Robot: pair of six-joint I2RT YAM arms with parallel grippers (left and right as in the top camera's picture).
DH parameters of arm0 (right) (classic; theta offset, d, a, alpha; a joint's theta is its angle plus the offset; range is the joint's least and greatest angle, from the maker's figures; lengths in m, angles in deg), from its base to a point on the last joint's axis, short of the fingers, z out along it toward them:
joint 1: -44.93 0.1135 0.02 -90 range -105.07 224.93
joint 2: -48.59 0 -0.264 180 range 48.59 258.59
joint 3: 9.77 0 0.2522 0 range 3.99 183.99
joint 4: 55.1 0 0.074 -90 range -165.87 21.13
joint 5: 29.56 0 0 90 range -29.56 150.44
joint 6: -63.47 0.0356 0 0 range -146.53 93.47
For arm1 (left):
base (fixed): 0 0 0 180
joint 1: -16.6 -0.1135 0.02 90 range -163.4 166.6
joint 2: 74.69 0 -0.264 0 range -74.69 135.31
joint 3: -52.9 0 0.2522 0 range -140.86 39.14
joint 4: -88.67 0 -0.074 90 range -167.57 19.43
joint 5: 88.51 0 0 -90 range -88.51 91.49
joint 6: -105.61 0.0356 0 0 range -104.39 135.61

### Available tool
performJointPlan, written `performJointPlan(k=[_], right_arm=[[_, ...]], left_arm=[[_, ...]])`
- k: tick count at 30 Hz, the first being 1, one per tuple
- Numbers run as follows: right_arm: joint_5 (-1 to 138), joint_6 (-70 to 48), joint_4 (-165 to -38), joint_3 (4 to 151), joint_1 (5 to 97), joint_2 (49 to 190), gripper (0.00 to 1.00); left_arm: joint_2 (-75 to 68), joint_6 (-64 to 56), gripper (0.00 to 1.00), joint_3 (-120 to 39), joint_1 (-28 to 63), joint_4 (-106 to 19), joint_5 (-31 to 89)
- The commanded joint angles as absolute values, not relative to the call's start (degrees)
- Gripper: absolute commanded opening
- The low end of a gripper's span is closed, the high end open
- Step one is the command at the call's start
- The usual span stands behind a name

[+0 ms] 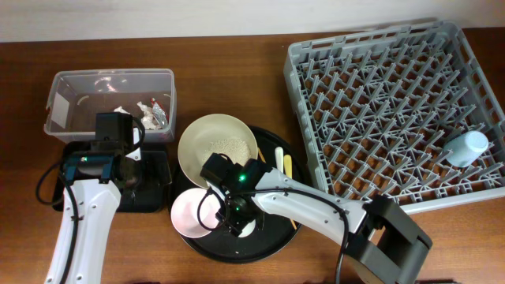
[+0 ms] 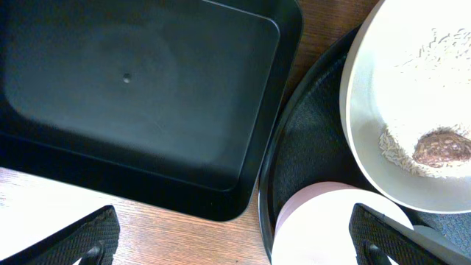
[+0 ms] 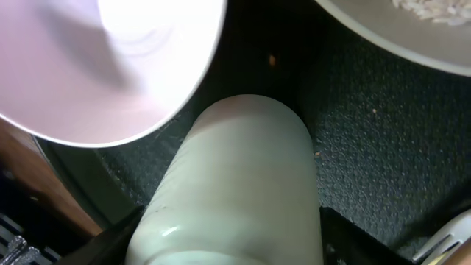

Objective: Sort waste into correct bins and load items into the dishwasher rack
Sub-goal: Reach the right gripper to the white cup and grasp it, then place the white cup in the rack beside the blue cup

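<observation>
My right gripper (image 1: 235,222) is closing on a white cup (image 3: 243,184) that lies on its side on the round black tray (image 1: 268,229), a finger at each flank. A pink cup (image 1: 192,213) stands just left of it, and the cream bowl (image 1: 217,144) with rice and a brown lump (image 2: 441,147) is behind it. My left gripper (image 2: 235,246) is open and empty over the flat black tray (image 2: 147,96), with the pink cup (image 2: 331,221) by its right finger. The clear tub (image 1: 110,99) holds tissue and a red wrapper (image 1: 158,110). The grey rack (image 1: 394,118) holds a light-blue cup (image 1: 465,147).
A yellow utensil (image 1: 278,156) and a pale utensil (image 1: 288,167) lie on the round tray's right side, close to the rack's left wall. The left arm (image 1: 79,229) reaches up from the front left. Bare wood shows along the front edge.
</observation>
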State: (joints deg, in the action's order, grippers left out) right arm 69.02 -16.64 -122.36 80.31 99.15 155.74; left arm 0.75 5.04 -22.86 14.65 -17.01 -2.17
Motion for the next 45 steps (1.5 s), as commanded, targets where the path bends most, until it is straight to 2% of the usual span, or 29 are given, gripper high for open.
performJointPlan(k=[1, 4, 9, 13, 18, 21, 25, 29, 33, 36, 43, 44, 45], right_arm=[[68.56, -16.55, -122.91, 80.18, 99.67, 155.66, 0.66], [68.58, -16.53, -123.21, 80.2, 99.67, 153.67, 0.61], [66.77, -16.6, -130.64, 86.82, 98.99, 151.79, 0.53], [66.68, -16.62, -136.35, 94.65, 92.92, 148.77, 0.52], [65.72, -20.33, -144.17, 109.53, 72.81, 146.43, 0.52], [65.74, -21.62, -144.94, 116.94, 56.17, 146.43, 0.52], [65.72, -21.84, -138.32, 117.53, 30.6, 147.5, 0.52], [65.74, -21.8, -131.93, 117.53, 18.38, 154.56, 0.52], [65.37, -21.8, -129.42, 117.53, 15.13, 160.38, 0.52], [59.66, -21.82, -129.64, 117.51, 14.89, 164.16, 0.52], [59.71, -21.8, -130.97, 116.66, 14.91, 168.6, 0.52], [59.73, -21.8, -131.04, 116.66, 14.89, 168.68, 0.53], [59.73, -21.8, -131.1, 116.66, 14.91, 168.68, 0.63]], left_arm=[[0.83, 4.3, 0.99, -22.57, 14.32, -17.14, -2.41], [0.83, 4.3, 0.99, -22.57, 14.32, -17.14, -2.41], [0.83, 4.3, 0.99, -22.57, 14.32, -17.14, -2.41], [0.83, 4.32, 0.99, -22.57, 14.32, -17.14, -2.41], [0.83, 4.32, 0.99, -22.57, 14.32, -17.12, -2.43], [0.83, 4.32, 0.99, -22.57, 14.32, -17.12, -2.41], [0.83, 4.3, 0.99, -22.57, 14.32, -17.14, -2.39], [0.83, 4.3, 0.99, -22.57, 14.32, -17.12, -2.39], [0.83, 4.3, 0.99, -22.57, 14.32, -17.08, -2.39], [0.83, 4.3, 0.99, -22.57, 14.32, -17.1, -2.41], [0.83, 4.3, 0.99, -22.57, 14.32, -16.9, -2.39], [0.83, 4.3, 0.99, -22.57, 14.32, -16.9, -2.39], [0.83, 4.3, 0.99, -22.57, 14.32, -16.88, -2.39]])
